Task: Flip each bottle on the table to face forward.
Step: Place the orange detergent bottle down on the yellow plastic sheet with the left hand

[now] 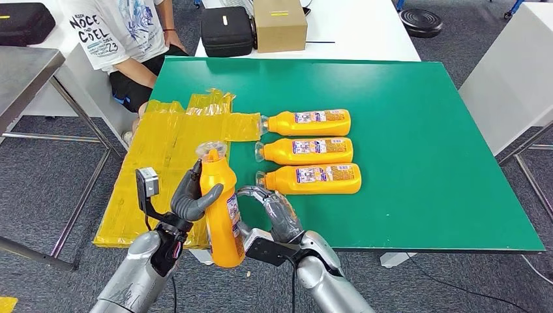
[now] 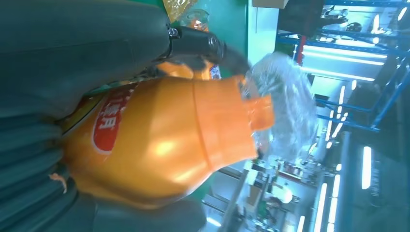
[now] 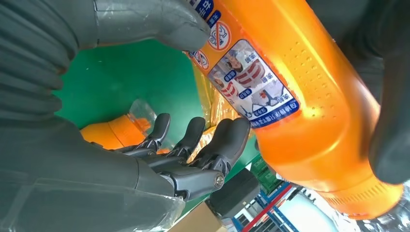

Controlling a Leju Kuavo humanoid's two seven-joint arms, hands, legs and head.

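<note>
My left hand grips an orange bottle upright above the green table's near left corner, its plastic-wrapped cap up. In the left wrist view the left hand wraps the bottle, whose red label shows. My right hand hovers open just right of the bottle, fingers arched. In the right wrist view the held bottle shows a printed label beside the right hand, with the thumb close to the label. Three more orange bottles lie in a row, caps pointing left.
A yellow taped sheet covers the table's left edge and hangs beyond it. A person sits at the far left. A black case and a cardboard box stand on the white table behind. A metal table stands at left.
</note>
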